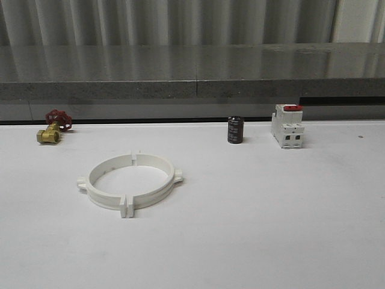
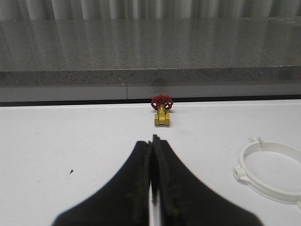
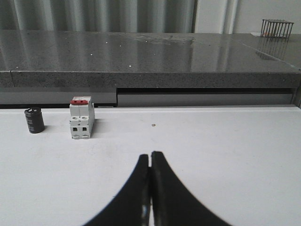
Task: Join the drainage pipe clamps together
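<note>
Lying flat on the white matte surface [image 1: 271, 229], the drainage pipe clamps [image 1: 129, 181] are sitting as two smooth white plastic half-rings closed into one wide ring, with small flange tabs meeting at the near and far seams and little lugs jutting at the sides. From the front view the ring is resting left of centre, nothing inside it but bare surface.

Off toward the back left, a small brass valve [image 1: 51, 132] with a red handwheel is standing close to the grey speckled stone ledge [image 1: 192, 75]. Farther right, a dark stubby cylinder [image 1: 235, 130] is standing upright, and just beside it a white boxy breaker [image 1: 287, 126] with a red top (both well apart from the ring).

The left hand [image 2: 152, 179] is hovering with its black fingers pressed together and nothing between them, the valve straight beyond it and an arc of the ring off to one side. The right hand [image 3: 150, 183] is likewise pinched closed and empty, with the breaker and cylinder lying beyond it.
</note>
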You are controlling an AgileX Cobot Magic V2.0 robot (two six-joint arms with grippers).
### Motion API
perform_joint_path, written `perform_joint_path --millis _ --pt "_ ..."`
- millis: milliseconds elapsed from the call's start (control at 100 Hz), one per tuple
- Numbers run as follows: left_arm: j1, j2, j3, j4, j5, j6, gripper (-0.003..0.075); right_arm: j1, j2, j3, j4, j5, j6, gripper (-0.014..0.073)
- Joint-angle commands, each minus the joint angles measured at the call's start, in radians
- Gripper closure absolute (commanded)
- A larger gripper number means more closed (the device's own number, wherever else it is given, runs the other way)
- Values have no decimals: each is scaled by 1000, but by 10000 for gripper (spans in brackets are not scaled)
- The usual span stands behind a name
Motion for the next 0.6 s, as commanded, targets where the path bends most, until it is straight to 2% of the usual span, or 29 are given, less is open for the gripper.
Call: perform_joint_path --millis 0,240,300,340,590 --pt "4 -33 26 11 -106 -23 741 -5 -22 -16 3 -78 -10 659" --pt "8 -166 182 11 -177 -23 741 -5 -22 -16 3 -78 -10 659" --pt "10 -176 233 6 -259 -23 741 -5 -21 -16 3 -78 -10 659" --pt "12 -174 225 4 -208 -21 741 -5 -21 -16 3 -78 -10 659" --pt "12 -174 227 4 -229 -21 741 -5 -18 -16 3 -78 -10 659"
